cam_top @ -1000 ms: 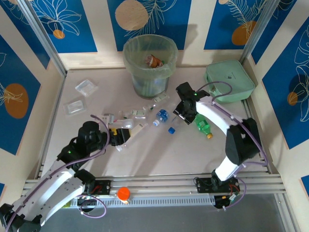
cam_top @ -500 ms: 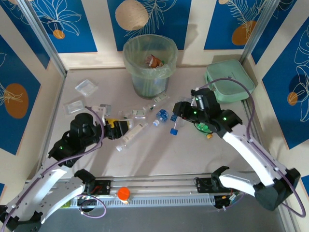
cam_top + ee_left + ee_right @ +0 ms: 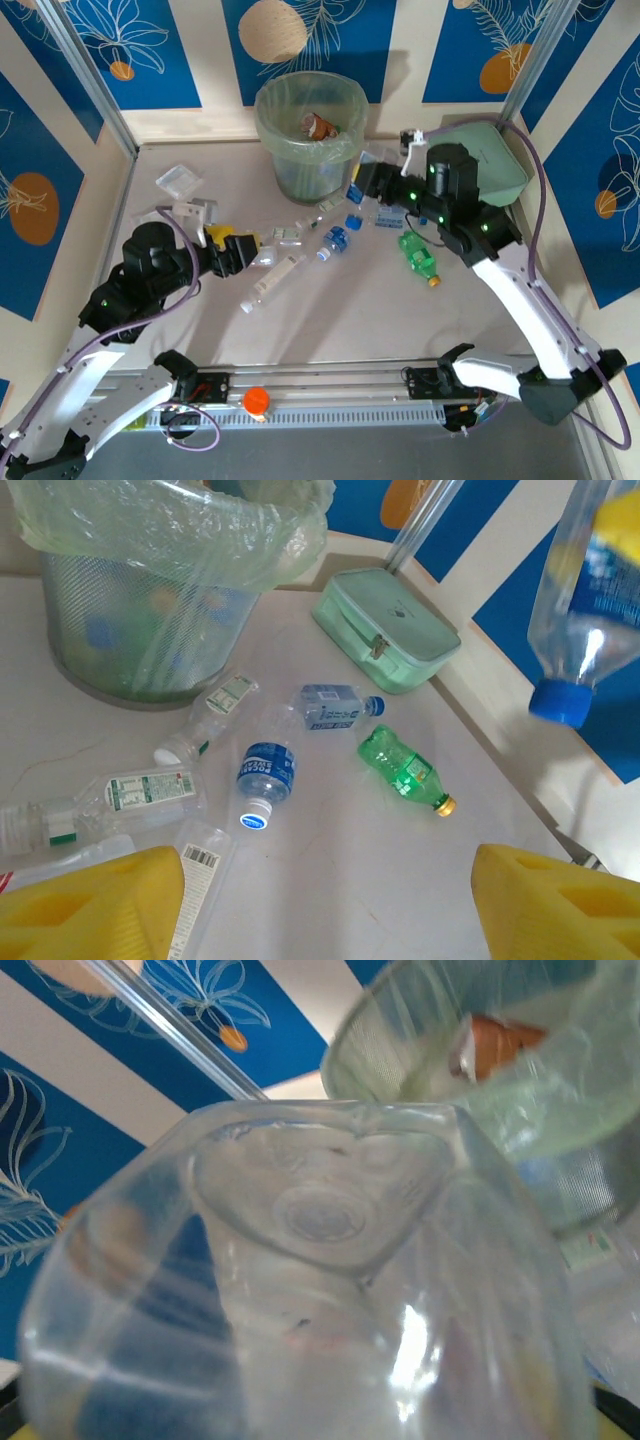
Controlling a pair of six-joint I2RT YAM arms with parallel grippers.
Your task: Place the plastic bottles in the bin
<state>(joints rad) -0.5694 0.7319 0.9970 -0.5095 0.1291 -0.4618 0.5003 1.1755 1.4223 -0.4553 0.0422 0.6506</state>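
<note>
Raised clear blue-capped bottle (image 3: 585, 590) now hangs beside round bin (image 3: 305, 165).

I see my arms (image 3: 522, 300): white links, black joints | purple cables (image 3: 541, 190) | green lights (image 3: 481, 228) | left gripper (image 3: 320, 910) pads (image 3: 90, 905) yellow

You have eight plastic bottles (image 3: 265, 780), one bin (image 3: 300, 165), one mint green box (image 3: 385, 630), two clear trays (image 3: 178, 180).
Of those you see six clear bottles (image 3: 340, 708), one green bottle (image 3: 400, 768), one brown bottle (image 3: 318, 125).
</note>
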